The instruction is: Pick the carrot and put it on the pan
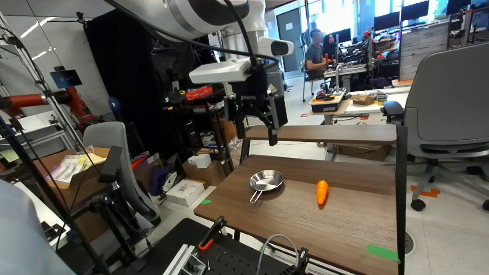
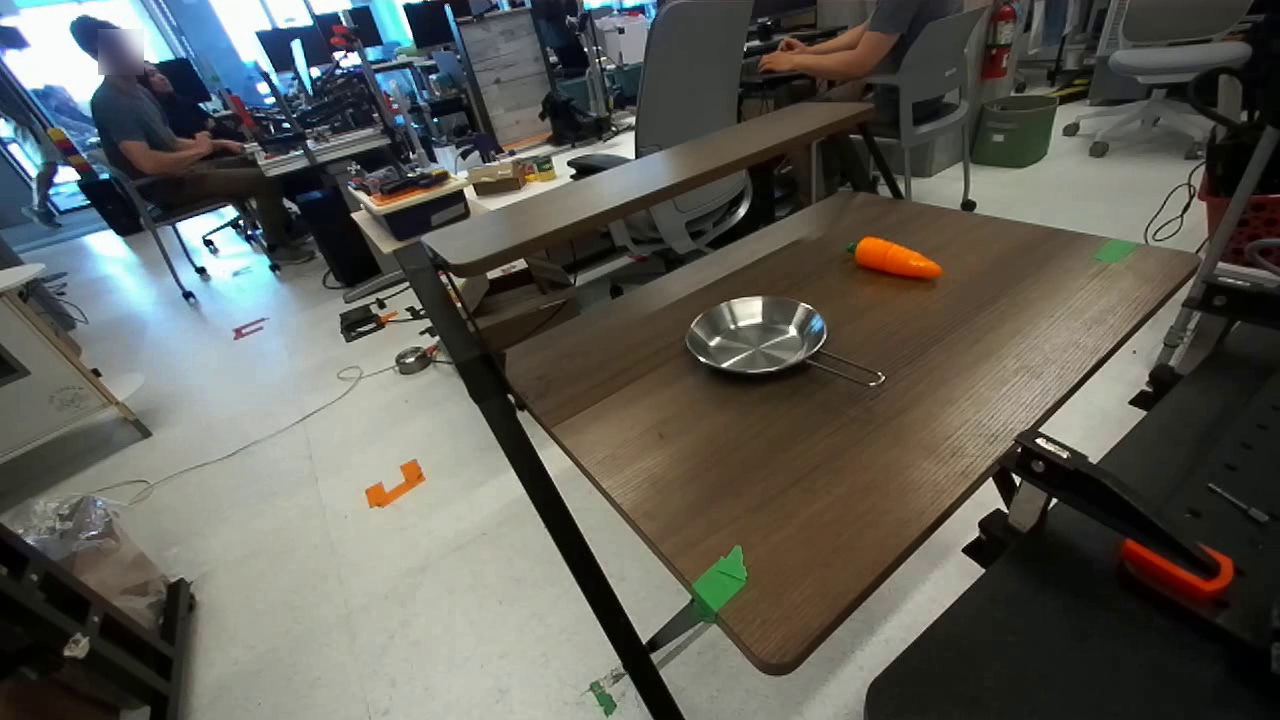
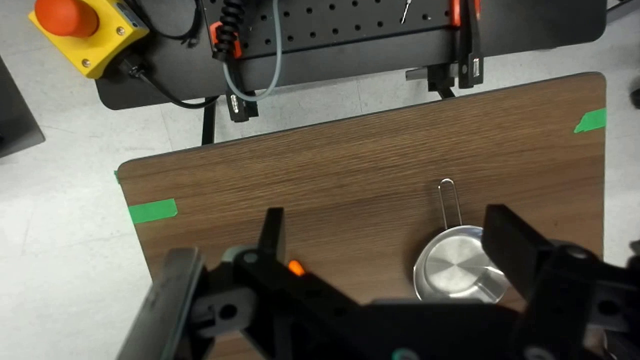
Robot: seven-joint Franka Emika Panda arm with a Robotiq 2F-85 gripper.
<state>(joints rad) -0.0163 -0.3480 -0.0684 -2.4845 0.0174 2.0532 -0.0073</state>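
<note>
Now, the orange carrot (image 1: 322,192) lies on the brown table (image 1: 355,223), well below the Robotiq gripper (image 1: 256,135) — its fingers (image 1: 272,138) wide apart — and near the silver pan (image 1: 267,180).

Clad in a white shell (image 1: 158,13) with grey band (image 1: 181,17) and black casing (image 1: 219,15), looped with black cables (image 1: 250,52), tipped by a black gripper (image 1: 256,135) bearing pale ROBOTIQ lettering (image 1: 250,97), grey plates (image 1: 274,110) and bolt heads (image 3: 250,257).

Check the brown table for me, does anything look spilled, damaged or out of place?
Nothing stands out: the pan sits open side up, the carrot lies apart from it looking whole, and no spill shows on the brown table.
</note>
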